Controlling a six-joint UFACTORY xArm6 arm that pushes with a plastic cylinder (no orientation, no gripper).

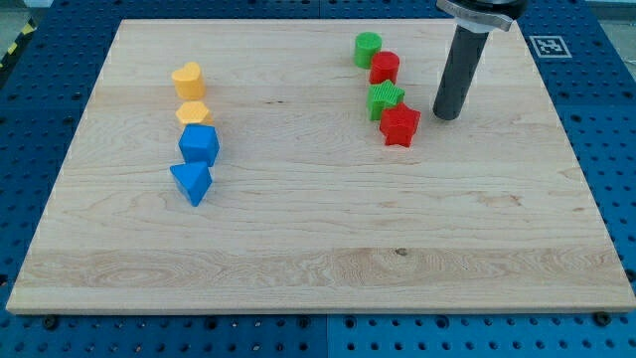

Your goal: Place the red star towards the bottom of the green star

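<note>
Red star [399, 126] lies touching green star [386, 99], at its lower right. The tip [445, 116] stands just right of it; a bare rod, holding nothing. Recommend a short, gentle leftward nudge, avoiding the green star.

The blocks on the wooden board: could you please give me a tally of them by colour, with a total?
Yellow: 2, a heart-like block and a hexagon.
Blue: 2, a chunky block and a triangle.
Green: 2, a round block and the green star.
Red: 2, a round block and the red star.
Total: 8 blocks.
</note>
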